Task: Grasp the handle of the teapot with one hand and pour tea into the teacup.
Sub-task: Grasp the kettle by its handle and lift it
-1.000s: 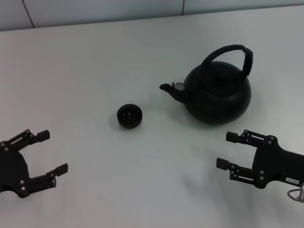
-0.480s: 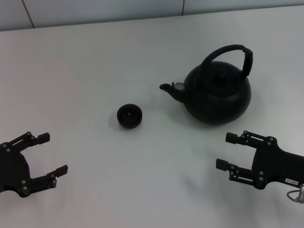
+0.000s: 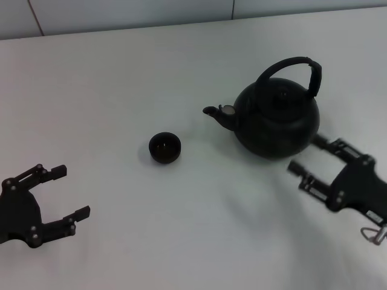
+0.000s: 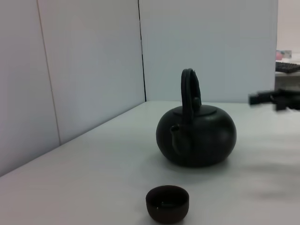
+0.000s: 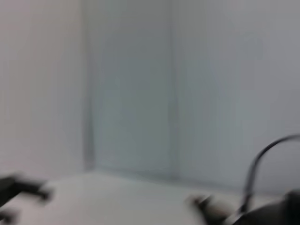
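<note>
You have the teapot (image 3: pixel 277 122) upright on the white table (image 3: pixel 121 78), spout toward the teacup (image 3: pixel 165 147) well to its left, handle (image 3: pixel 290 71) arched untouched, the right gripper (image 3: pixel 313 158) spread wide just beside its base, the left gripper (image 3: pixel 68 191) parked wide near the left edge, with no readable writing anywhere.

White matte desk (image 3: pixel 121 90) fills the head view, pale wall panels (image 3: pixel 121 15) run along 12 o'clock with vertical seams at 11 and 1; left wrist view shows the same panels (image 4: pixel 89 70) meeting in a corner and a dark, unidentifiable object (image 4: pixel 287 67) at 3 o'clock.
</note>
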### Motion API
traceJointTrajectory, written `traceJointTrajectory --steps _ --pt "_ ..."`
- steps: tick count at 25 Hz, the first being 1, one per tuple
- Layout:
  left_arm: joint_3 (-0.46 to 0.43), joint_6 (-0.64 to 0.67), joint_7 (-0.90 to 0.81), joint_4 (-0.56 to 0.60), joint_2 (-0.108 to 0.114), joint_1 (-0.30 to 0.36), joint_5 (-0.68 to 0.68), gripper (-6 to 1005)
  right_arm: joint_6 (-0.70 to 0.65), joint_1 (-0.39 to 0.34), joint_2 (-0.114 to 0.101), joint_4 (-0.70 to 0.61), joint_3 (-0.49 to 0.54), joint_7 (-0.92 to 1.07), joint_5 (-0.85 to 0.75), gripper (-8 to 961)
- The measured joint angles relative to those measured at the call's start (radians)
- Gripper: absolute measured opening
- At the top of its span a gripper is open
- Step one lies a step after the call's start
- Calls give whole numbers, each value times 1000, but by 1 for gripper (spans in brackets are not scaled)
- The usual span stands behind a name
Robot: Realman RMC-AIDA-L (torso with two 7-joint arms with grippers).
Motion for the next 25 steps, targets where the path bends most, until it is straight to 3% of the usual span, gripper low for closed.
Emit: traceJointTrajectory --steps 1,2,6,11,25 --pt "0 1 0 0 -1 0 0 863 1 -24 2 107 165 -122 0 713" --pt "0 1 0 1 -2 0 0 863 1 -24 2 107 165 -122 0 713" --pt "-2 3 -3 4 -3 -1 -2 863 80 -84 5 373 471 -398 1 711" --pt "-2 5 -6 4 -3 -6 -2 863 213 -102 7 502 574 -543 1 713" --pt "-24 11 -8 2 -3 -6 -5 864 236 -63 1 498 586 -543 1 708"
